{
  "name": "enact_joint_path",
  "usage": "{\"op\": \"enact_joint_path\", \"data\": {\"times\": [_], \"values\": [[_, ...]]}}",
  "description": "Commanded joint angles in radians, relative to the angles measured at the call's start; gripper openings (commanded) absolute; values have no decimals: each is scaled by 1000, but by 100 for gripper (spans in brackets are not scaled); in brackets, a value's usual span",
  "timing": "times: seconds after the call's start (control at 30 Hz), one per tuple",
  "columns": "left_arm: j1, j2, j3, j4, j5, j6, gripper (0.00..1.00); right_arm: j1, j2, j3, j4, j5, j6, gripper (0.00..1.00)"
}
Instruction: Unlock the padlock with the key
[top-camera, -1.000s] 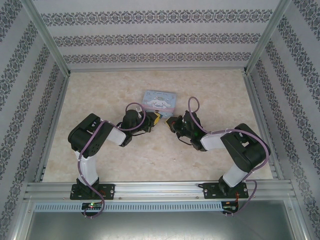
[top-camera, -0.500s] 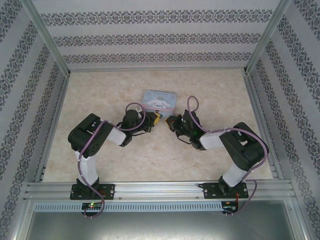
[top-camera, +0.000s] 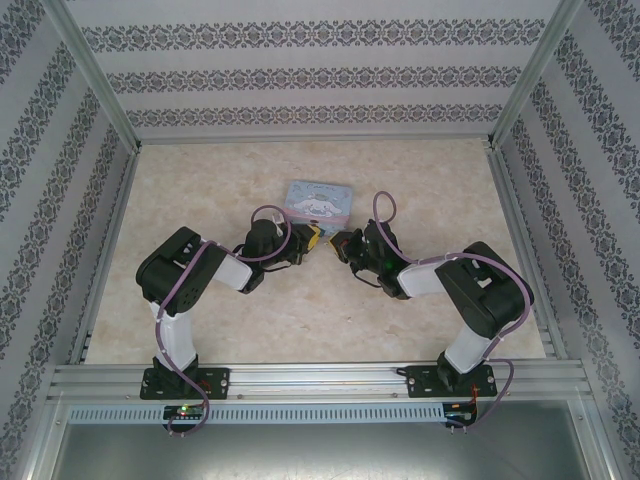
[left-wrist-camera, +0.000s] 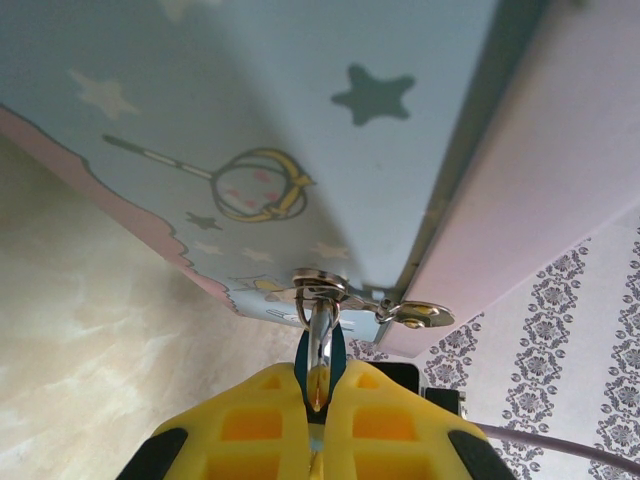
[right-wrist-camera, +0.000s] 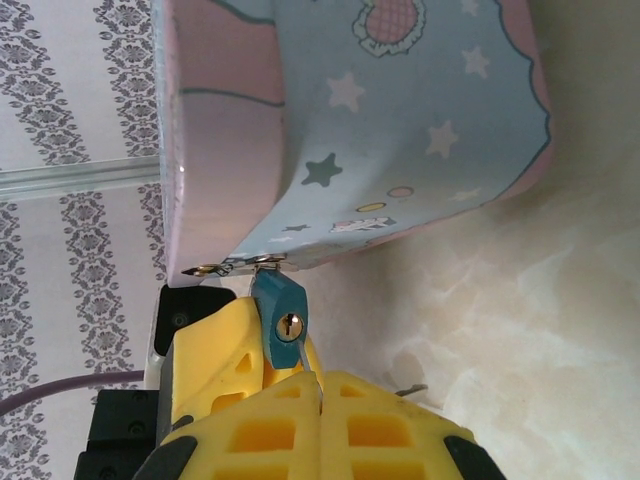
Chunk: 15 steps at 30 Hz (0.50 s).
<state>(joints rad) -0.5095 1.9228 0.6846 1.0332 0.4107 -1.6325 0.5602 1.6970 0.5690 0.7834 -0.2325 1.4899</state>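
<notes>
Right wrist: padlock (right-wrist-camera: 283, 318) hangs from the hasp (right-wrist-camera: 238, 265) on the tin (right-wrist-camera: 400, 120), brass keyhole (right-wrist-camera: 290, 326) facing the camera. Right gripper (right-wrist-camera: 320, 400) has its jaws pressed together on the key (right-wrist-camera: 317, 382). Only a thin sliver of blade sticks out, just below and to the right of the keyhole, not in it. Left gripper (left-wrist-camera: 320, 390) is clamped on the padlock body, shackle running up to the hasp.

Risks, as I judge them:
- The tip is off the keyhole. A straight push would hit the lock face, not the slot.
- A missed push could swing the padlock on the hasp or twist it in the left pads. The keyhole would then turn away.
- Very little blade shows. A side load could pivot the key between the right pads or slide it back in, and it may drop.
- Can't tell the blade's roll against the slot. If it is wrong, it jams at the mouth.
- The tin looks light, so a hard shove may shift it across the table (right-wrist-camera: 560, 330).
- The two grippers sit very close, so fingers may collide.
</notes>
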Motion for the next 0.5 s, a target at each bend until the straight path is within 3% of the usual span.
{"op": "enact_joint_path", "data": {"times": [0.0,0.47], "values": [[-5,-25,3,73,-3,-1,0,-5,10,28,31,0,0,0],[-10,-18,8,77,-2,-6,0,-15,29,34,33,-5,-3,0]]}}
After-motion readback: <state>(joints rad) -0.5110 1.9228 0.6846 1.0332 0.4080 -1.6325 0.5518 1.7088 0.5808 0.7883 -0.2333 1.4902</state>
